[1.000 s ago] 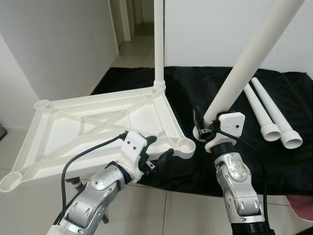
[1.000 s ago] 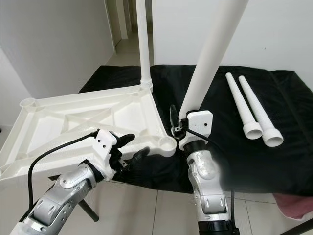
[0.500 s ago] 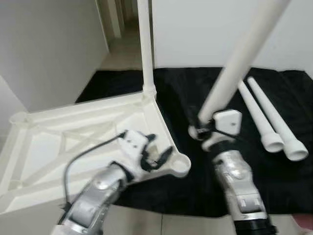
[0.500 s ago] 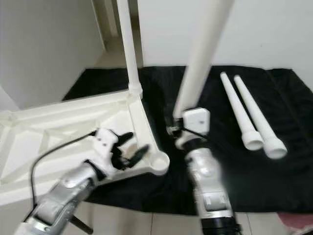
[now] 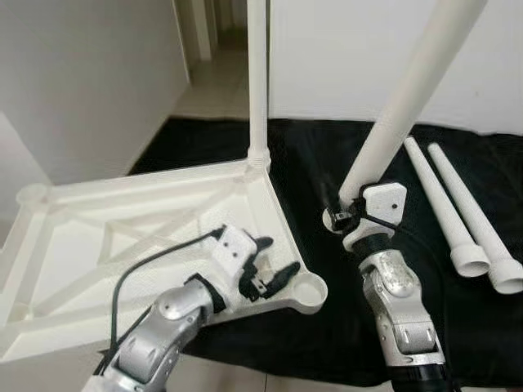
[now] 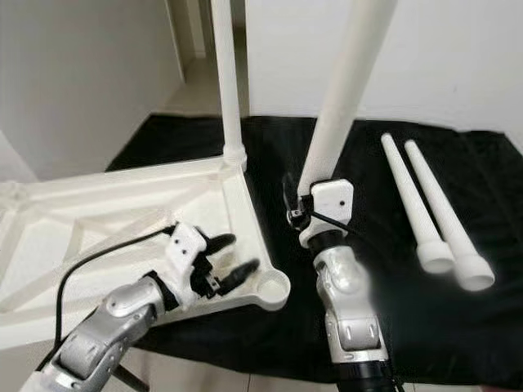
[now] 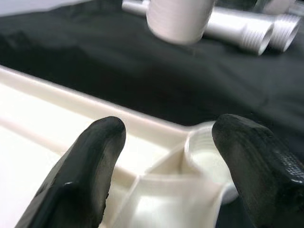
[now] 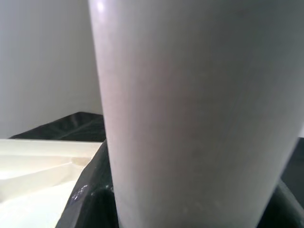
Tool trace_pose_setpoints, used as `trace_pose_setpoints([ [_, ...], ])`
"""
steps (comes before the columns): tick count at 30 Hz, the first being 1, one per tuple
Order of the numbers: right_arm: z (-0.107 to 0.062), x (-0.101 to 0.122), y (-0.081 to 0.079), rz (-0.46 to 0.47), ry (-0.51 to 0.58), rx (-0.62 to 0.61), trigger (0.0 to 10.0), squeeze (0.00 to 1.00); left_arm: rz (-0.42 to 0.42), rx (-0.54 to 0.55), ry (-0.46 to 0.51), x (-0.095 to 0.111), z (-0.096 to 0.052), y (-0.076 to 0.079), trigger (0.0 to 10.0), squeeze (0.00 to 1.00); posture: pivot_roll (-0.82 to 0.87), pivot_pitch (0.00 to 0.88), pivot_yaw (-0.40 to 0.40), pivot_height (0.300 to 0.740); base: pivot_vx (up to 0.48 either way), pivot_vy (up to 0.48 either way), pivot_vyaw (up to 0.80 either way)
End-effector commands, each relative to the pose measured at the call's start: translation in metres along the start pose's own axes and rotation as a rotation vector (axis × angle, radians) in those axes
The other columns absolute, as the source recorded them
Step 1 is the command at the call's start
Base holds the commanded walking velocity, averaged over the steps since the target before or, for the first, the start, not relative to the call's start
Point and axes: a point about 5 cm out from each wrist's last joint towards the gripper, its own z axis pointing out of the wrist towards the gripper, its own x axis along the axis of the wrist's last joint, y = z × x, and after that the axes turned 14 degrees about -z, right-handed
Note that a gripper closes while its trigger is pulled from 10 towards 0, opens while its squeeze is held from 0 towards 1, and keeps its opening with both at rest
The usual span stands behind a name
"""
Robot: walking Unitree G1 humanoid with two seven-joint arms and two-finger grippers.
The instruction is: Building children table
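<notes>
Right gripper [image 5: 339, 214] clamping table leg [image 5: 406, 102] — left gripper [image 5: 273, 261] (fingers apart) over tabletop [image 5: 122, 237].

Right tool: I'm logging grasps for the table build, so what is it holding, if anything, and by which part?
The right tool grips a white table leg near its lower end, the leg leaning upward. The left tool holds nothing, open over the tabletop's corner socket.

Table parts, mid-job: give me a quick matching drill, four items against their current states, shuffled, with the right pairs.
Items
1. held leg
2. fitted leg
3. two spare legs
4. left gripper

States
A. lying on the black mat
B. standing upright in the far corner socket of the table top
C. open, at the near corner socket
D. gripped by the right gripper, tilted

Pairs: 1-D, 2-B, 3-A, 4-C
</notes>
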Motion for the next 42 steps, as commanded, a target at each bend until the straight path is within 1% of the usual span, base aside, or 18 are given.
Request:
trace_pose_setpoints([
  [1, -0.003, -0.002, 0.000, -0.024, -0.026, 0.021, 10.0, 0.00, 0.029, -0.064, -0.067, -0.006, -0.001, 0.003, 10.0, 0.00, -0.08, 0.007, 0.053, 0.740, 0.000, 0.000, 0.00],
  [7, -0.009, -0.008, 0.000, -0.044, -0.066, 0.043, 10.0, 0.00, 0.032, -0.095, -0.081, -0.007, -0.004, 0.003, 10.0, 0.00, -0.10, 0.022, 0.060, 0.740, 0.000, 0.000, 0.00],
  [11, -0.018, -0.016, -0.001, -0.070, -0.114, 0.065, 10.0, 0.00, 0.044, -0.179, -0.121, -0.009, -0.010, 0.009, 10.0, 0.00, -0.10, 0.032, 0.066, 0.740, 0.000, 0.000, 0.00],
  [15, -0.019, -0.018, 0.000, -0.080, -0.134, 0.060, 10.0, 0.00, 0.058, -0.219, -0.169, -0.011, -0.013, 0.011, 10.0, 0.00, -0.10, 0.035, 0.068, 0.740, 0.000, 0.000, 0.00],
  [19, -0.019, -0.019, 0.001, -0.080, -0.138, 0.058, 10.0, 0.00, 0.063, -0.225, -0.173, -0.012, -0.013, 0.010, 10.0, 0.00, -0.10, 0.035, 0.068, 0.740, 0.000, 0.000, 0.00],
  [23, -0.018, -0.019, 0.000, -0.082, -0.141, 0.056, 10.0, 0.00, 0.045, -0.231, -0.154, -0.009, -0.013, 0.010, 10.0, 0.00, -0.10, 0.038, 0.070, 0.740, 0.000, 0.000, 0.00],
  [24, -0.018, -0.019, 0.000, -0.081, -0.142, 0.055, 10.0, 0.00, -0.012, -0.217, -0.124, -0.004, -0.013, 0.008, 10.0, 0.00, -0.10, 0.039, 0.070, 0.740, 0.000, 0.000, 0.00],
  [25, -0.018, -0.019, 0.000, -0.081, -0.142, 0.055, 10.0, 0.00, -0.012, -0.217, -0.124, -0.004, -0.013, 0.008, 10.0, 0.00, -0.10, 0.039, 0.070, 0.740, 0.000, 0.000, 0.00],
  [26, -0.019, -0.019, -0.001, -0.081, -0.144, 0.055, 10.0, 0.00, -0.075, -0.209, -0.096, 0.001, -0.013, 0.005, 10.0, 0.00, -0.10, 0.039, 0.070, 0.740, 0.000, 0.000, 0.00],
  [28, -0.019, -0.019, -0.001, -0.080, -0.145, 0.057, 10.0, 0.00, -0.075, -0.212, -0.109, -0.001, -0.016, 0.003, 10.0, 0.00, -0.10, 0.040, 0.068, 0.740, 0.000, 0.000, 0.00],
  [30, -0.020, -0.019, -0.002, -0.079, -0.146, 0.059, 10.0, 0.00, -0.074, -0.231, -0.137, -0.005, -0.019, 0.003, 10.0, 0.00, -0.10, 0.041, 0.068, 0.740, 0.000, 0.000, 0.00],
  [31, -0.020, -0.019, -0.002, -0.080, -0.146, 0.063, 10.0, 0.00, -0.066, -0.258, -0.173, -0.010, -0.023, 0.005, 10.0, 0.00, -0.10, 0.041, 0.069, 0.740, 0.000, 0.000, 0.00],
  [33, -0.020, -0.019, -0.002, -0.080, -0.146, 0.063, 10.0, 0.00, -0.066, -0.258, -0.173, -0.010, -0.023, 0.005, 10.0, 0.00, -0.10, 0.041, 0.069, 0.740, 0.000, 0.000, 0.00],
  [36, -0.019, -0.019, -0.002, -0.083, -0.147, 0.066, 10.0, 0.00, -0.064, -0.303, -0.231, -0.019, -0.028, 0.011, 10.0, 0.00, -0.10, 0.042, 0.066, 0.740, 0.000, 0.000, 0.00],
  [38, -0.019, -0.019, -0.002, -0.083, -0.147, 0.066, 10.0, 0.00, -0.064, -0.303, -0.231, -0.019, -0.028, 0.011, 10.0, 0.00, -0.10, 0.042, 0.066, 0.740, 0.000, 0.000, 0.00],
  [40, -0.019, -0.019, -0.001, -0.085, -0.150, 0.067, 10.0, 0.00, -0.046, -0.316, -0.302, -0.030, -0.031, 0.013, 10.0, 0.00, -0.10, 0.041, 0.064, 0.740, 0.000, 0.000, 0.00],
  [41, -0.019, -0.019, -0.001, -0.085, -0.150, 0.067, 10.0, 0.00, -0.046, -0.316, -0.302, -0.030, -0.031, 0.013, 10.0, 0.00, -0.10, 0.041, 0.064, 0.740, 0.000, 0.000, 0.00],
  [42, -0.019, -0.019, -0.002, -0.086, -0.150, 0.068, 10.0, 0.00, -0.042, -0.306, -0.341, -0.036, -0.032, 0.011, 10.0, 0.00, -0.10, 0.040, 0.064, 0.740, 0.000, 0.000, 0.00],
])
